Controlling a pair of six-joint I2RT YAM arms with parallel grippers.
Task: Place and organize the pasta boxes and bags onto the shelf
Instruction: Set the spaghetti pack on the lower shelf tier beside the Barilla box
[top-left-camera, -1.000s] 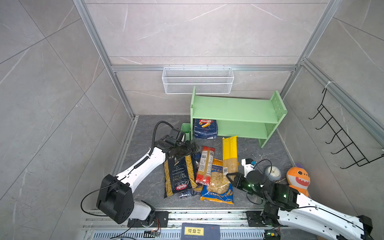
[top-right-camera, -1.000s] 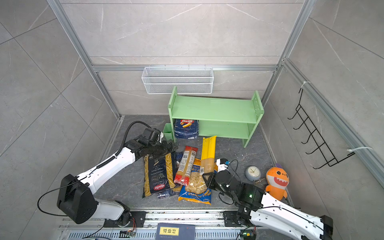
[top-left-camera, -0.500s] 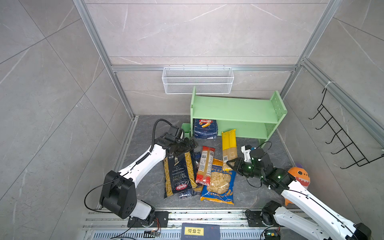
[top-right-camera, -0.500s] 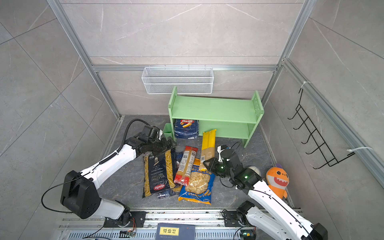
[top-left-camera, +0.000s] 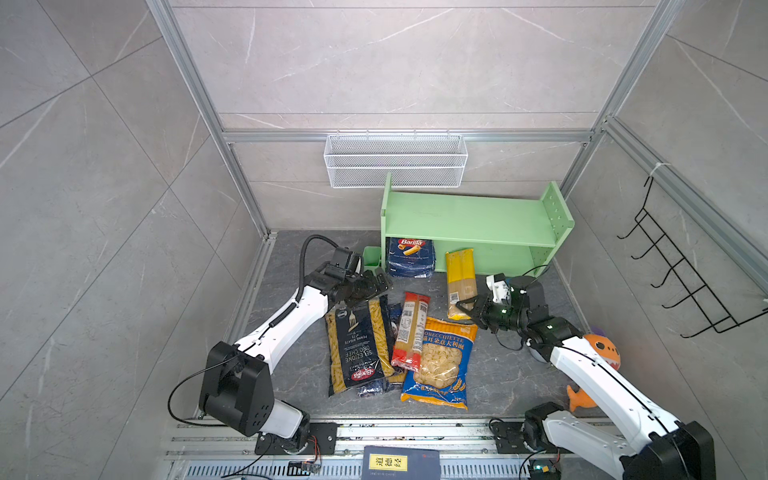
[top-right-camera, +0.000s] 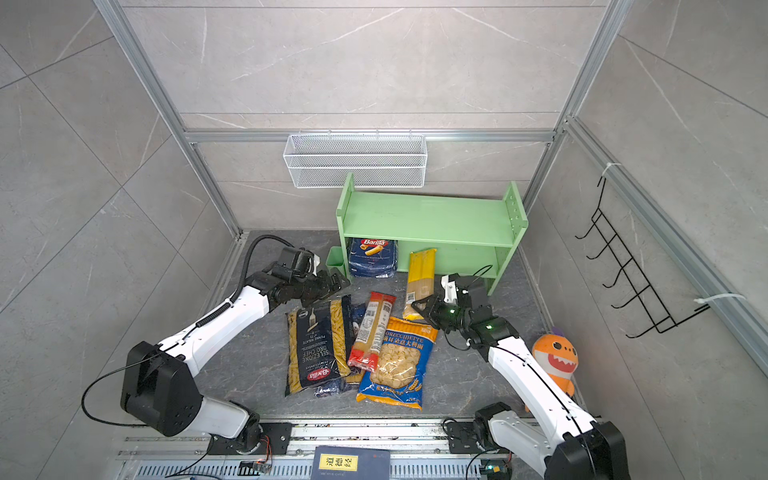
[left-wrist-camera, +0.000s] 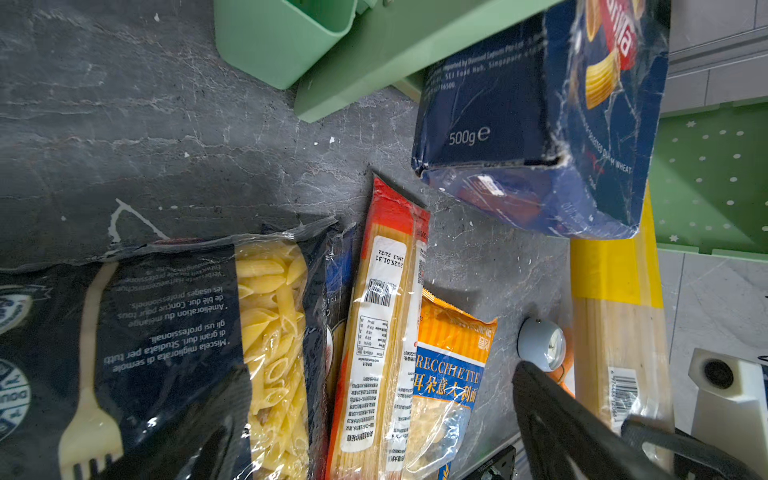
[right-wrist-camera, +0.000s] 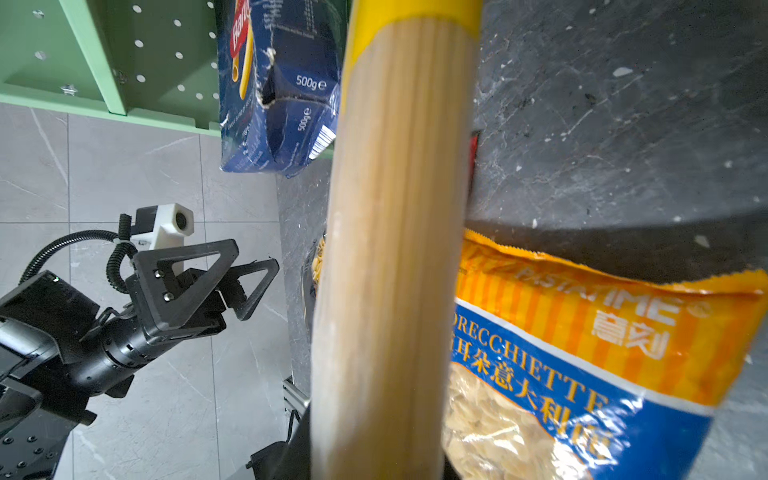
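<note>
Light green shelf (top-left-camera: 465, 216): top tier bare, so most of the stocking is still to do.
Black penne bag (top-left-camera: 357, 345): flat on the floor, not moved.
Barilla carton (top-left-camera: 410, 257): standing at the left end of the lower tier.
Yellow spaghetti pack (top-left-camera: 460, 278): just slid forward, and its far end now reaches the lower tier, beside the carton!
Right gripper (top-left-camera: 464, 308): swung in from the front, clamped on the pack's near end; I'd say one more push seats it.
Left gripper (top-left-camera: 380, 281): jaws spread wide, holding nothing, hovering over the penne bag's top end.

Both top views high over the desk (top-left-camera: 511, 374), downward; wrist views close behind left claw (top-left-camera: 380, 282), right claw (top-left-camera: 464, 309), seemingly overlapping ahead.
</note>
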